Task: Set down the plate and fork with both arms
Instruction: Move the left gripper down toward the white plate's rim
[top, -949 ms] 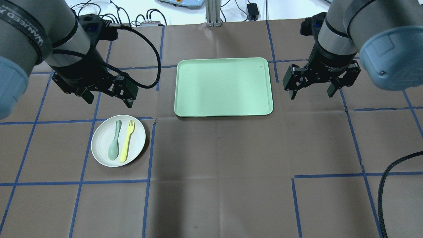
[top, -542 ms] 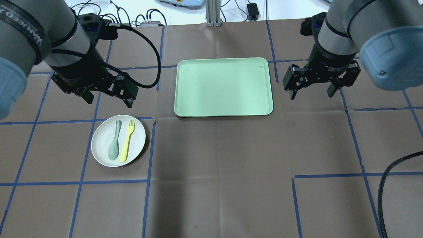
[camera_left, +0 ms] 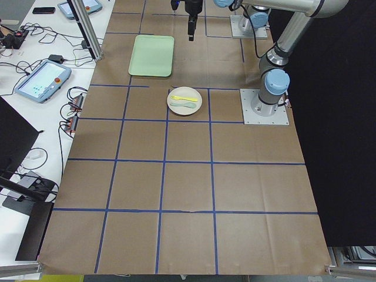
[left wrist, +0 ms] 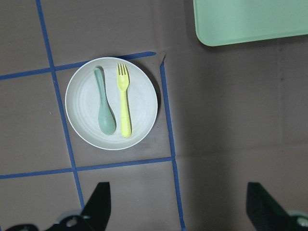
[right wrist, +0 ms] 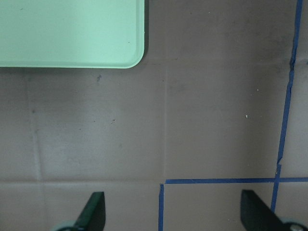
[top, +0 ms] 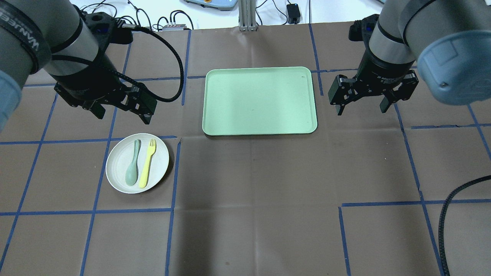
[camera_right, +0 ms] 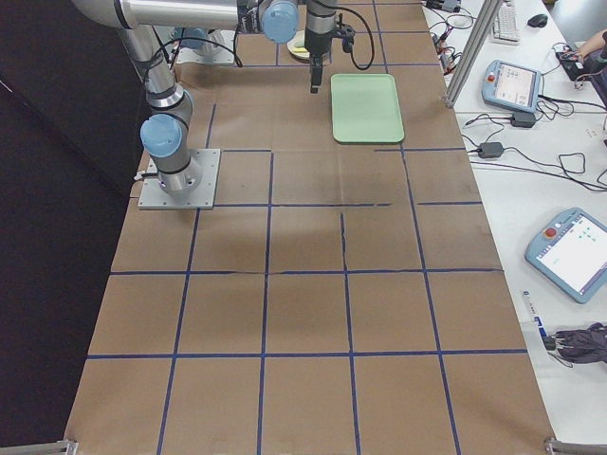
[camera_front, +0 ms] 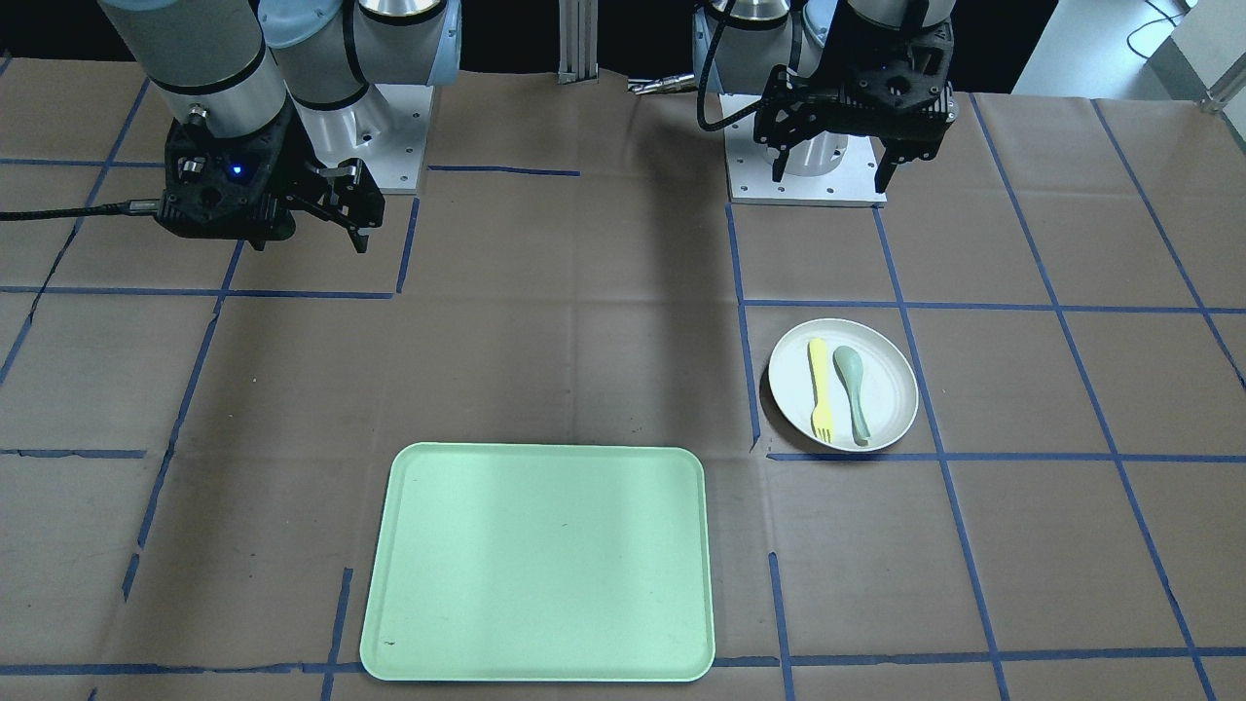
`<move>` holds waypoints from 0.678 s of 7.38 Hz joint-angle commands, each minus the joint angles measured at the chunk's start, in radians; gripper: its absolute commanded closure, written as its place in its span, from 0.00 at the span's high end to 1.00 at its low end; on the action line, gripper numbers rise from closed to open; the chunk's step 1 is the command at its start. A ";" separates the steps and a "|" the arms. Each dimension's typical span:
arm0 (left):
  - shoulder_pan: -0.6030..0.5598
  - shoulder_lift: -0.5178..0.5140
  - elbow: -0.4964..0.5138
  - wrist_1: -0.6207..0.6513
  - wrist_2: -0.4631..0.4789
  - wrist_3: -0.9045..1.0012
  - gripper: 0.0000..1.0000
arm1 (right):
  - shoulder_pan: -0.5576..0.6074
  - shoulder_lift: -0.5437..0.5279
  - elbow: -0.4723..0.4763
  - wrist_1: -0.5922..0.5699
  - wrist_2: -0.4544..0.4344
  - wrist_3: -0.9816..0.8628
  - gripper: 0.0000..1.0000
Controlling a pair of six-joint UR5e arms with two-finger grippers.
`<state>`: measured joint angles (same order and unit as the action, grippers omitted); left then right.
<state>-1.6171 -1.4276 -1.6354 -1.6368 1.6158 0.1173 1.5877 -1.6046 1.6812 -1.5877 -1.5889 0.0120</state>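
1. Upward by a hair: that is all the left gripper (top: 123,118) has shifted since half a second ago. The right gripper (top: 361,111) has not budged, nor has anything on the table (top: 253,191).
2. Left gripper: up in the air, jaws spread wide and empty, near the plate (top: 115,172) but clear of it.
3. Right gripper: jaws equally wide, nothing between them, over bare brown paper just off the mint-green tray (top: 261,99) on the robot's right.
4. The plate sits flat on the table on the robot's left, apart from the tray, with blue tape lines running close by its edge.
5. The fork (top: 147,163) lies on the plate, tines pointing away from the robot, side by side with a grey-green spoon (top: 132,168). The fork is the one nearer the tray (the left wrist camera shows both inside the rim).
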 commanded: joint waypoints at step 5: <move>0.253 -0.010 -0.071 -0.100 -0.138 0.251 1.00 | 0.000 0.000 0.000 0.000 0.000 0.000 1.00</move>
<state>-1.4517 -1.4284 -1.6645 -1.7336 1.5224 0.2621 1.5876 -1.6045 1.6812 -1.5877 -1.5892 0.0114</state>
